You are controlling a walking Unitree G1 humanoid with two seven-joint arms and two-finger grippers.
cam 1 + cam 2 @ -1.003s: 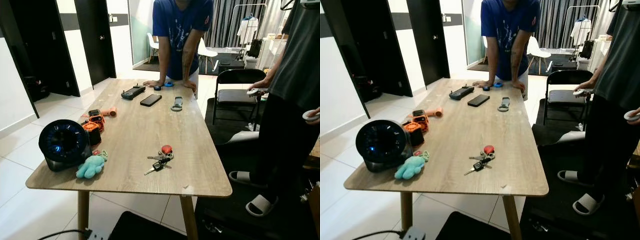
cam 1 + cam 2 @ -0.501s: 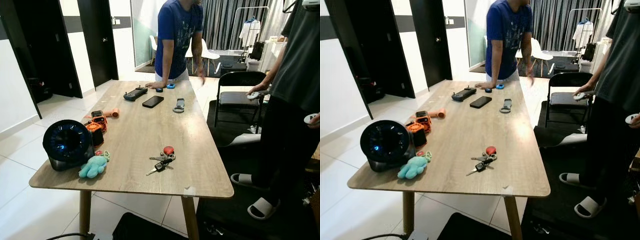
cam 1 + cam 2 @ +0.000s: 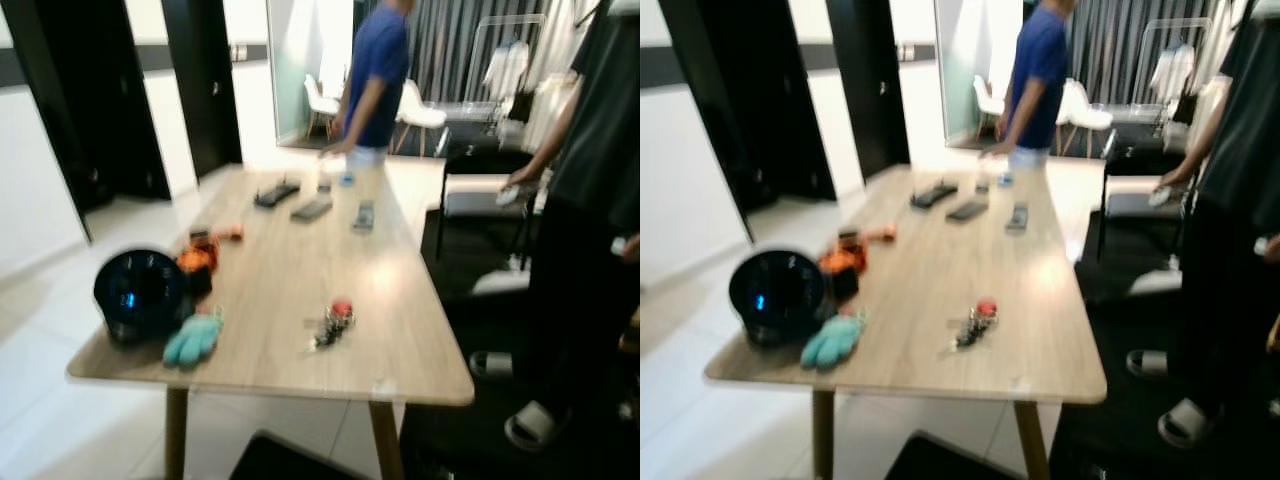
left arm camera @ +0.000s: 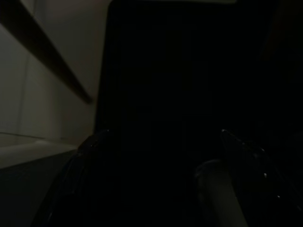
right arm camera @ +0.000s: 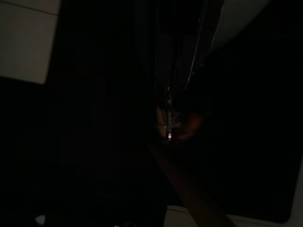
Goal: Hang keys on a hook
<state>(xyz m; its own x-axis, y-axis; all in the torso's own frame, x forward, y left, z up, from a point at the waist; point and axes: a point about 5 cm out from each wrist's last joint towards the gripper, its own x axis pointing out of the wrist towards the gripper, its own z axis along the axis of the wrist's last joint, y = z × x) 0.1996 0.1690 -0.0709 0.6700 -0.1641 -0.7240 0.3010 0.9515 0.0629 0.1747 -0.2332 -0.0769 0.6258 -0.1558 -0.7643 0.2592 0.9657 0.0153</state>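
**Keys still on desk, view blurred**

Vs 0.5 s ago: whole head view shifted + motion blur, so cam moved, not the items. Person in blue (image 3: 378, 75) now side-on at the far end, no longer leaning on the desk.

Keys (image 3: 331, 322) w/ red tag lie on desk (image 3: 290, 270) approx centre-near, toward 5 o'clock of the top. Teal plush (image 3: 193, 339) at 8 o'clock of keys, round black fan (image 3: 141, 293) at 9, orange gadget (image 3: 197, 258) at 10. Dark flat devices (image 3: 313, 208) at 12, far end. Second person (image 3: 590, 200) in dark clothes + slippers stands at 3 o'clock, off the desk's edge; black chair (image 3: 480, 190) behind.

Wooden top, white tiled floor (image 3: 60, 420), black doors (image 3: 70, 110) at 10–11.

Wrist views near black: can't tell either tool's state.
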